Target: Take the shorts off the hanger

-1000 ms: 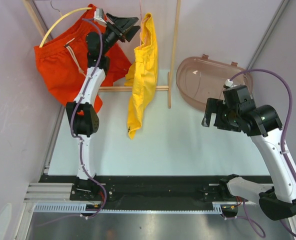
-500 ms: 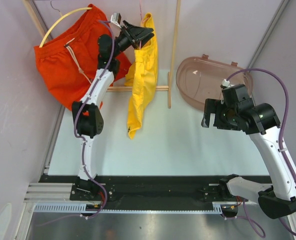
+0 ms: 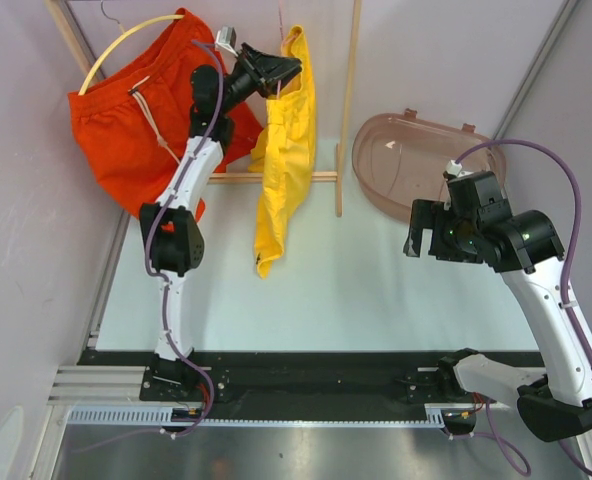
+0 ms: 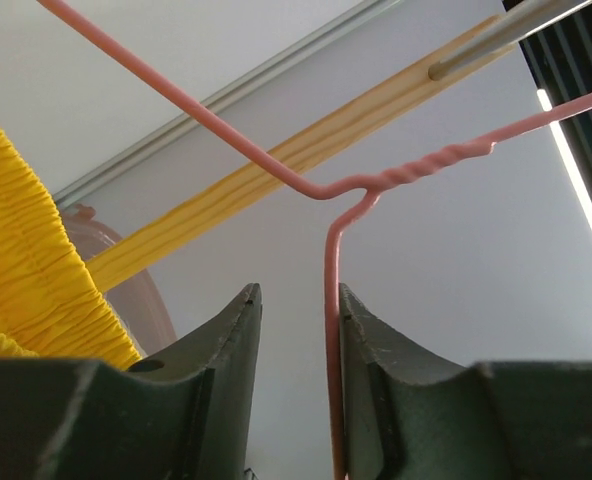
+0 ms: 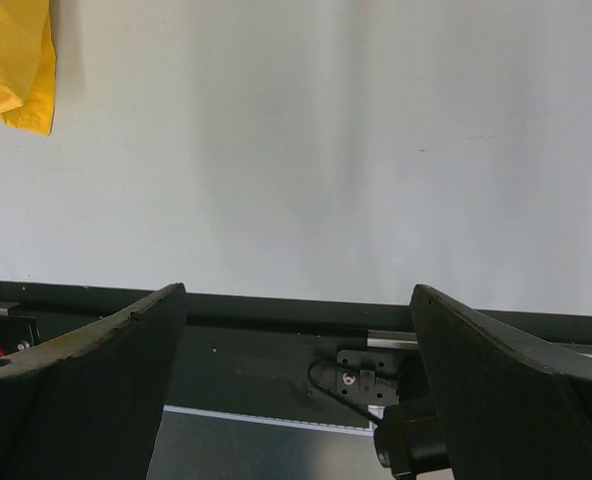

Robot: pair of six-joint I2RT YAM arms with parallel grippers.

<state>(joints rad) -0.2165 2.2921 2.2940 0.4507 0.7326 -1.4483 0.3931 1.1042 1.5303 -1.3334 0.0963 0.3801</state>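
Note:
The yellow shorts (image 3: 286, 150) hang from a thin pink wire hanger (image 4: 328, 300) on the wooden rack. The orange-red shorts (image 3: 126, 130) with a pale drawstring hang at the far left on a yellow hanger (image 3: 126, 40). My left gripper (image 3: 286, 72) is up at the top of the yellow shorts. In the left wrist view its jaws (image 4: 298, 290) stand narrowly apart around the hanger's upright wire. The wire lies against the right finger (image 4: 376, 360), with a gap to the left one. My right gripper (image 3: 421, 228) hovers wide open over the table at the right, holding nothing (image 5: 296, 300).
A brown translucent bin (image 3: 416, 160) lies at the back right. The wooden rack's post (image 3: 348, 100) and crossbar (image 3: 226, 177) stand behind the shorts. A hem of the yellow shorts (image 5: 21, 60) shows at the top left of the right wrist view.
My left gripper shifted slightly right at the pink hanger above the yellow shorts, and its jaws narrowed around the wire. The right arm stayed put.

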